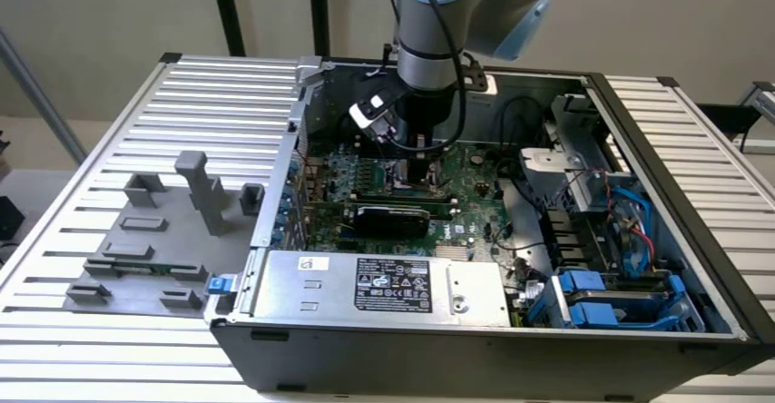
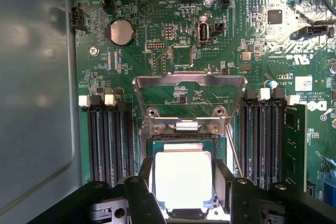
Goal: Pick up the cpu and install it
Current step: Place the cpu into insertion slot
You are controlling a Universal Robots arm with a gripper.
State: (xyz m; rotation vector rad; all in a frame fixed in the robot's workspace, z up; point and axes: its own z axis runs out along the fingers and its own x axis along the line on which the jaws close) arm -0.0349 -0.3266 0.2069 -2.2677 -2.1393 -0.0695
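In the exterior view, the black gripper point(image 1: 413, 147) on the grey robot arm point(image 1: 426, 31) reached down inside the open black computer case point(image 1: 485, 344). It hung directly over the square metal-framed socket point(image 1: 406, 178) on the green motherboard point(image 1: 478, 199).

In the wrist view, the flat square cpu with its pale silver top point(image 2: 184, 179) lay straight between the two black fingers point(image 2: 145, 182), which were clamped on its opposite edges. The cpu sat squarely over the socket point(image 2: 181, 142), its sides parallel to the frame. The hinged steel load plate point(image 2: 189, 81) stood swung open beyond the socket. I could not tell whether the cpu rested in the socket or hung just above it.
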